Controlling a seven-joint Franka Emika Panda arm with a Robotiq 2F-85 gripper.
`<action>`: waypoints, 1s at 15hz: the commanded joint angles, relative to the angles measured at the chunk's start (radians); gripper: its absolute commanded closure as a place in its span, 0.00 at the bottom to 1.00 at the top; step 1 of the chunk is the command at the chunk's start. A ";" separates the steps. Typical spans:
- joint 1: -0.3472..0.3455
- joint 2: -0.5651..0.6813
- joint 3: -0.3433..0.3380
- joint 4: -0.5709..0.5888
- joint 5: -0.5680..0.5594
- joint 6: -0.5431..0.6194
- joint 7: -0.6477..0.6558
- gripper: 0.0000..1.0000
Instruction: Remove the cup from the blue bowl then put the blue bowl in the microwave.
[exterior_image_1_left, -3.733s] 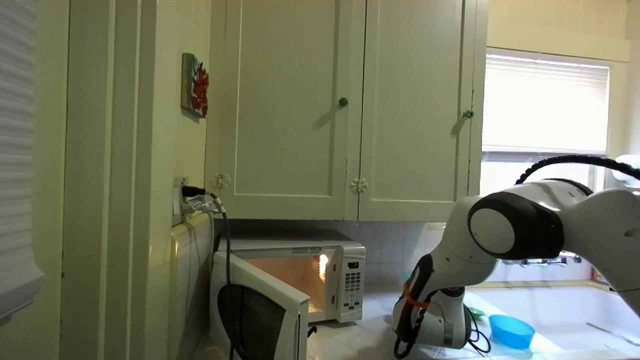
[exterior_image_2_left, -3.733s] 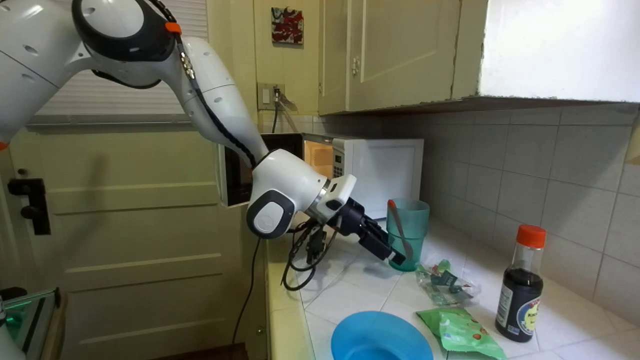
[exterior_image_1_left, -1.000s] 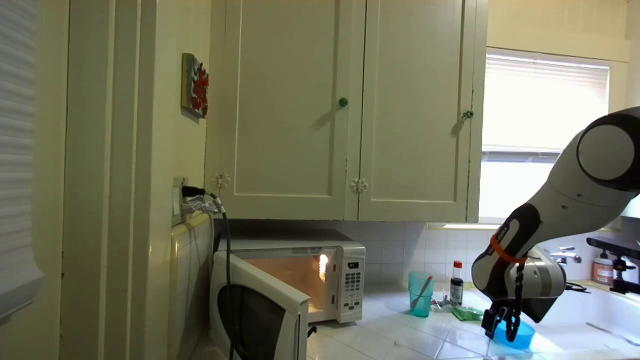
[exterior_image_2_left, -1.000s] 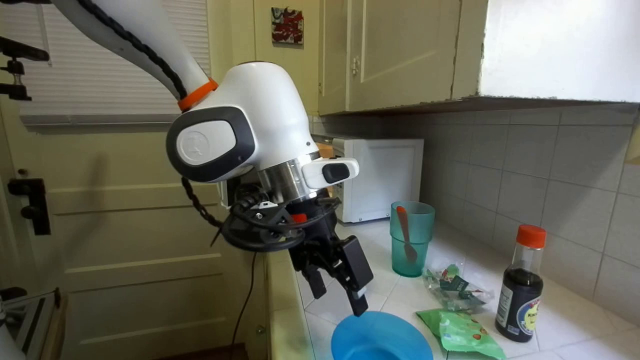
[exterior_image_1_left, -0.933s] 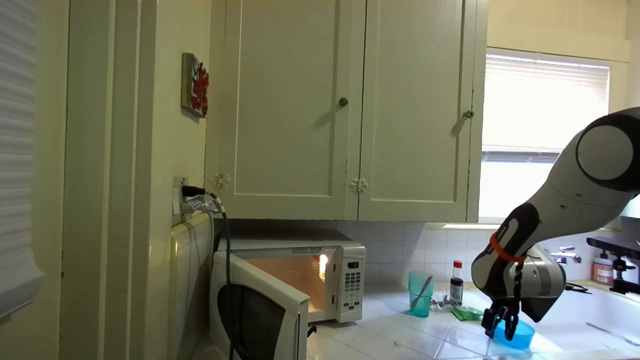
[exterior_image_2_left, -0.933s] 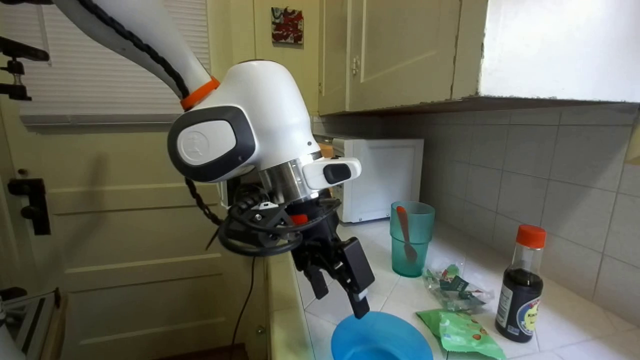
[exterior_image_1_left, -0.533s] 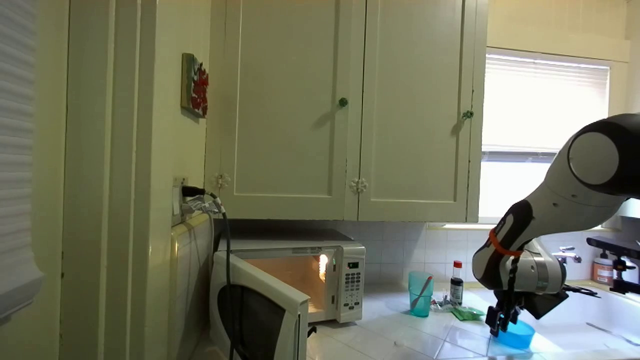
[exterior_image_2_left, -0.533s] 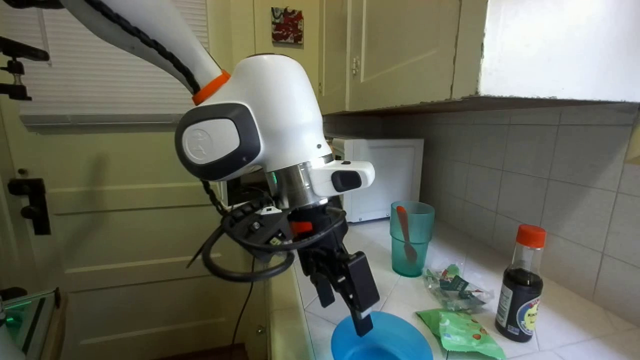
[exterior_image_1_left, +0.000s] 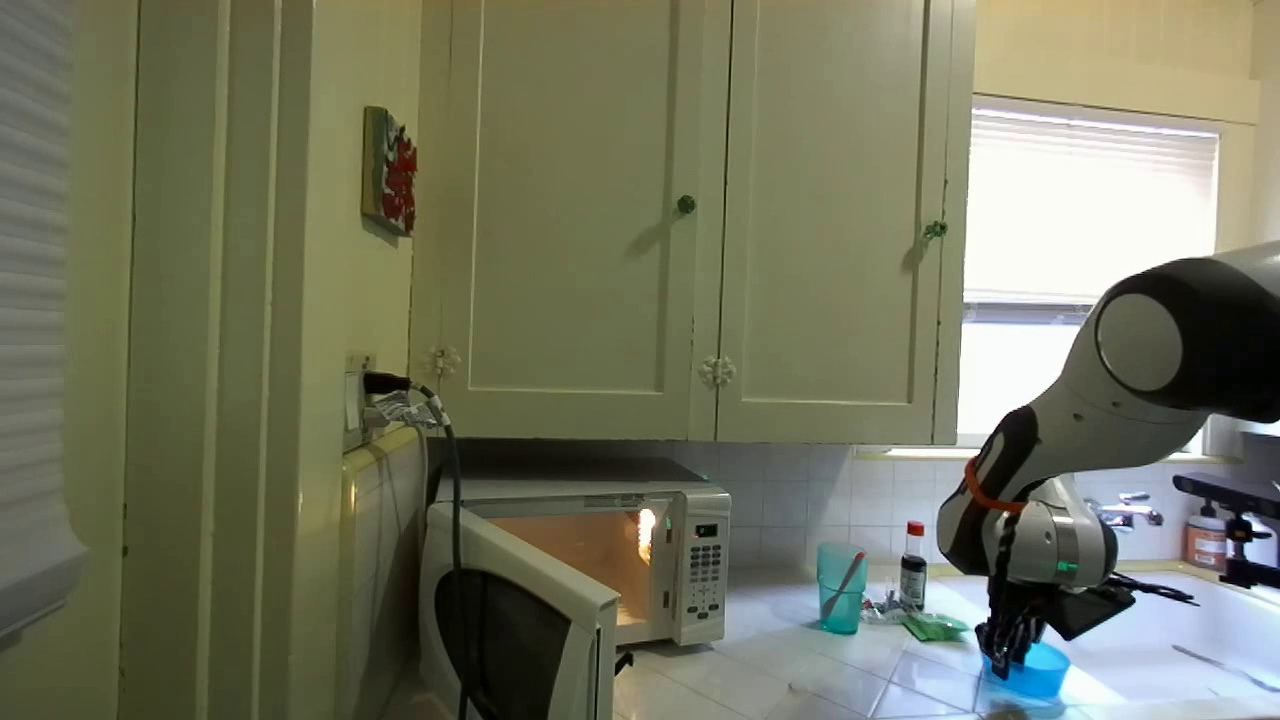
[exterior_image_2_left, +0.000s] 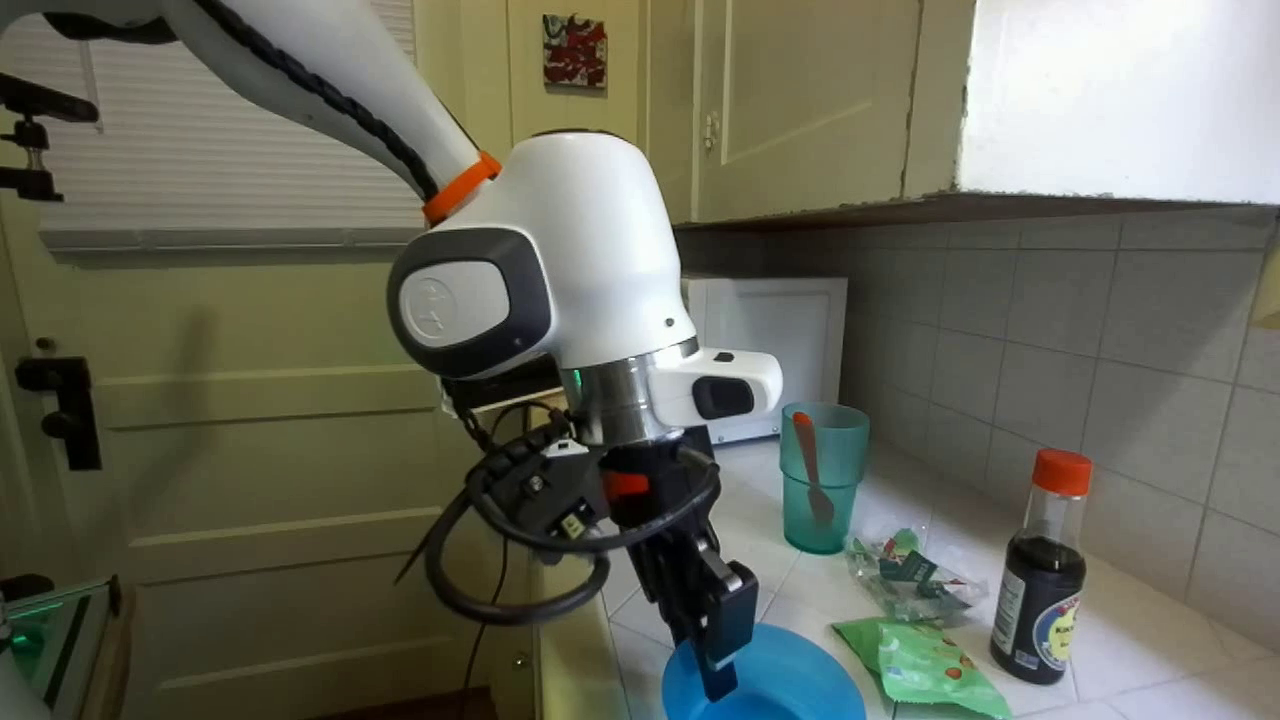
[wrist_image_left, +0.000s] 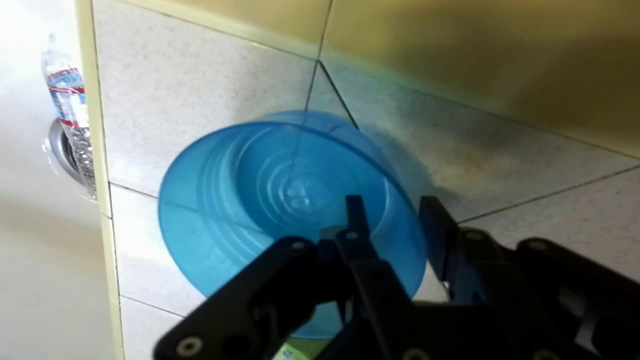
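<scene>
Window (exterior_image_1_left: 1090, 220) glaring; microwave (exterior_image_1_left: 592, 540) lit inside

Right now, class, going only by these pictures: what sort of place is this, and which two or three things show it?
Very likely a kitchen, perhaps in a home. The signs are an open microwave, the wall cabinets above it and a sink to one side.

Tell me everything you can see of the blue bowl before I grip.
The blue bowl looks like translucent plastic: round, with a wide mouth and concentric rings inside. It stands upright on the tiled counter, near the sink. The open gripper straddles its rim, one finger inside, one outside; whether either touches it is unclear.
</scene>
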 joint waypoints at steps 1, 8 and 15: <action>-0.158 -0.013 0.150 0.021 -0.097 -0.014 0.053 0.96; -0.321 -0.190 0.416 -0.120 -0.269 -0.023 -0.095 0.99; -0.264 -0.339 0.546 -0.253 -0.205 -0.014 -0.351 0.99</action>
